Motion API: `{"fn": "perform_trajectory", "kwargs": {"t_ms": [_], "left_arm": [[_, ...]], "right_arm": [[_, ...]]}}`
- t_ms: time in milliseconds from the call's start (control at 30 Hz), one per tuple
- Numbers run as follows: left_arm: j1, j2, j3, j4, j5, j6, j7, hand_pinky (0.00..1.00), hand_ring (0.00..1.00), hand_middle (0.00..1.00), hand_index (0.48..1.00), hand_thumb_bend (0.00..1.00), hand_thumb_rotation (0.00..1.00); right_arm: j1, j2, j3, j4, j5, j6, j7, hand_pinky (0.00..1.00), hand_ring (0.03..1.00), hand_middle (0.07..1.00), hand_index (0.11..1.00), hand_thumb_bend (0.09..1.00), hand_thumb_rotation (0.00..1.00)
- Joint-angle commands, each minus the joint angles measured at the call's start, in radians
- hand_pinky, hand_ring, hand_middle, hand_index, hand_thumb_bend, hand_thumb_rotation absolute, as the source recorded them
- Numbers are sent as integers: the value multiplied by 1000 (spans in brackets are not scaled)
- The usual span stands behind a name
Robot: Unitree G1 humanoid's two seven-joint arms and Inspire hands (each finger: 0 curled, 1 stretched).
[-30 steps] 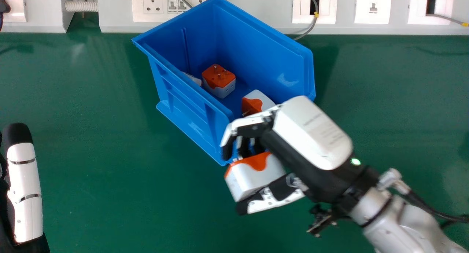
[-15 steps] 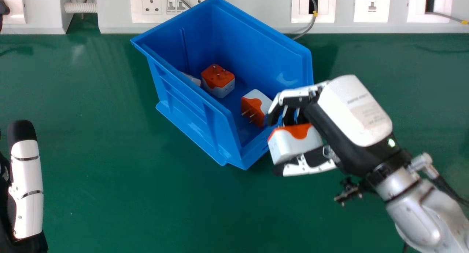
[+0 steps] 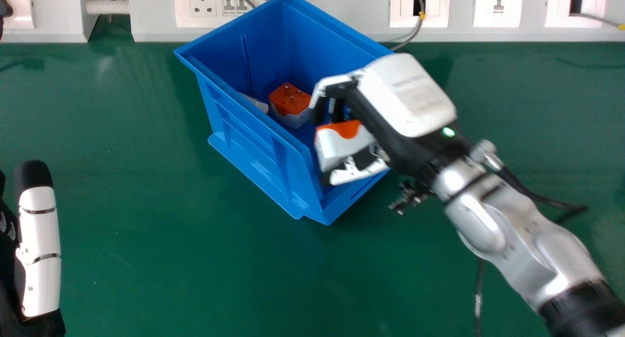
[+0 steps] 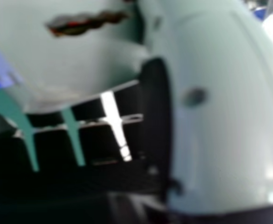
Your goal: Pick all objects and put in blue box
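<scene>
Since the earlier frame, in the head view, the right robot hand point(image 3: 407, 97) has moved toward the robot's left and farther across the worktop point(image 3: 146, 229), from beside the blue box point(image 3: 249, 156) to over its opening. The white-and-orange plug adapter point(image 3: 339, 146) has travelled with it. Robot hand condition: grasping that adapter between curled fingers and thumb, orange part uppermost. Clearance between adapter and box floor cannot be told.

The box stands at an angle by the worktop's far edge, near the middle, just before the white wall panel point(image 3: 342, 14). Inside lies another plug adapter point(image 3: 290, 105), orange face with pins upward, the robot hand to its right. A partly hidden white item point(image 3: 256, 104) sits just beside it, by the box's left wall. The left robot hand point(image 3: 41, 259) is at the worktop's near left corner, visible finger straight.

In the right hand view, the held adapter's pale body point(image 4: 76, 70) is close to the thumb point(image 4: 220, 116); green strips show between the dark fingers.
</scene>
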Motion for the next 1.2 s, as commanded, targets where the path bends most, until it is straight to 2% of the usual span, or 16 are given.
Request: {"fn": "perform_trajectory", "kwargs": {"t_ms": [0,133,167,300,400,467,600,700,800,900,967,1167], "left_arm": [[8,7,1,-18,3,-11,-4,1000,1000,1000,991,539,826],[12,6,3,-16,2,-21,-9,1000,1000,1000,989,508,825],[14,6,3,-16,3,-24,-9,1000,1000,1000,988,527,825],[21,2,4,-25,1,-20,-12,1000,1000,1000,992,539,827],[29,-8,1,-37,9,-13,-4,1000,1000,994,987,518,832],[31,-11,2,-39,7,-13,-3,1000,1000,987,981,514,831],[27,-11,4,-32,-4,-21,-6,1000,1000,980,984,503,820],[25,-14,4,-33,-3,-17,-3,1000,1000,979,985,504,813],[24,-10,7,-33,-8,-16,-5,1000,1000,981,985,512,816],[23,-7,10,-33,2,-14,-5,1000,1000,984,986,504,828],[22,-6,9,-32,-5,-15,-8,1000,1000,988,987,494,822],[19,-13,5,-40,-10,-3,-6,1000,1000,984,982,487,812]], "right_arm": [[-107,28,22,66,-9,10,-43,131,181,252,471,484,150],[-228,77,74,225,-29,37,-82,147,203,277,472,486,147],[-256,87,87,260,-33,46,-84,159,218,293,473,486,147],[-353,126,123,392,-27,55,-116,186,250,331,475,487,147],[-408,147,137,462,-18,77,-113,200,276,358,476,488,146],[-437,158,144,497,-9,93,-99,223,309,386,477,486,146],[-468,171,159,542,-7,100,-117,227,319,399,479,486,145],[-476,175,170,554,-8,100,-128,242,338,419,480,486,144],[-480,179,179,565,-7,97,-132,246,344,432,481,486,142],[-486,183,189,575,-7,95,-131,264,367,459,485,489,138],[-491,187,194,584,-7,102,-126,277,380,470,487,491,135],[-487,205,219,586,-25,170,-118,310,390,473,487,499,152]]}}
